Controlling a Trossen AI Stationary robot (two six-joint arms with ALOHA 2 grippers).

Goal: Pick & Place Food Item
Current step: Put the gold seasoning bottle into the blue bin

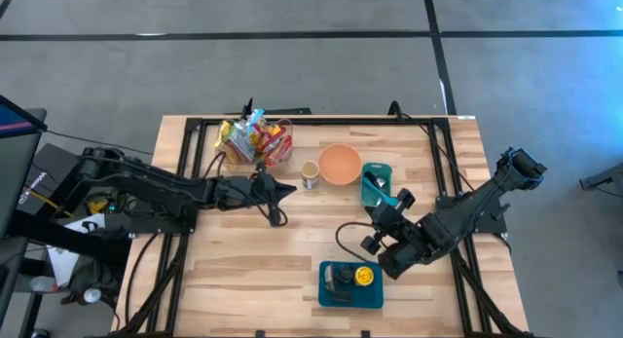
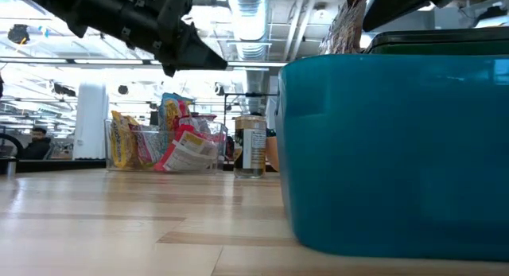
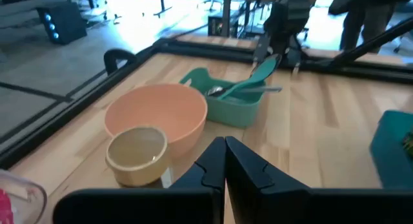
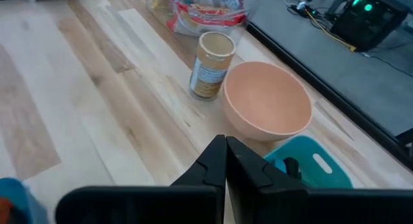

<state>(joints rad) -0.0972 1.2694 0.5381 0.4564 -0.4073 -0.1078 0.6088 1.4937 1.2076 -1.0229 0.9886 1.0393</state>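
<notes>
My left gripper (image 1: 288,190) hung pressed together, empty, centre-left of the frame. My right gripper (image 1: 402,199) was pinched together too. Crinkly snack packets (image 1: 251,140) filled 1 clear bin (image 1: 282,143), upper centre beside a round peach bowl (image 1: 340,164).

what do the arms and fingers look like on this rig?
Both arms are dark, near-black, jointed links. The left arm tapers to a pointed left gripper; the right arm is bulkier, with a black cable looped by the right gripper. Fingers are matte black wedges.

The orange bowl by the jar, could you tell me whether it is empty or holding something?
Empty: the orange bowl shows only its bare inside in both wrist views.
</notes>
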